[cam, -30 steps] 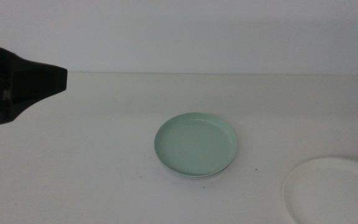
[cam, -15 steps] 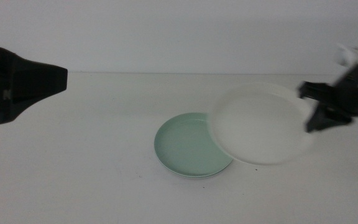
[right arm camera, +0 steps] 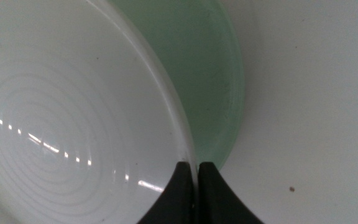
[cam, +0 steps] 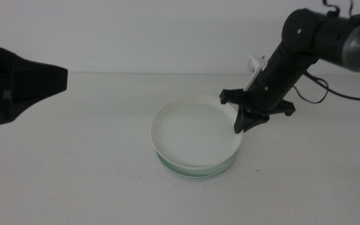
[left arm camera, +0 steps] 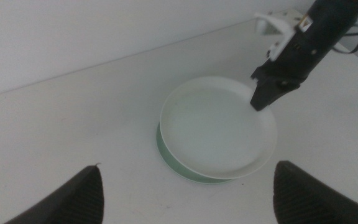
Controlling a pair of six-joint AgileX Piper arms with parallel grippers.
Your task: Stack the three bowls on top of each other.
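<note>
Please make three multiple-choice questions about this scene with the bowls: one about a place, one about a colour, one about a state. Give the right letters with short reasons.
1. Where is the white bowl?
A. over the green bowl
B. alone at the table edge
C. under the green bowl

2. What colour is the bowl just below the white one?
A. red
B. mint green
C. black

3. What is the right hand doing?
A. hanging open, far from the bowls
B. pinching the white bowl's rim
C. gripping the green bowl's rim

Answers:
1 A: the green bowl peeks out underneath it.
2 B: a mint green edge shows below.
3 B: its jaws close on the white rim in the right wrist view, while the left hand waits open, off to the side.
</note>
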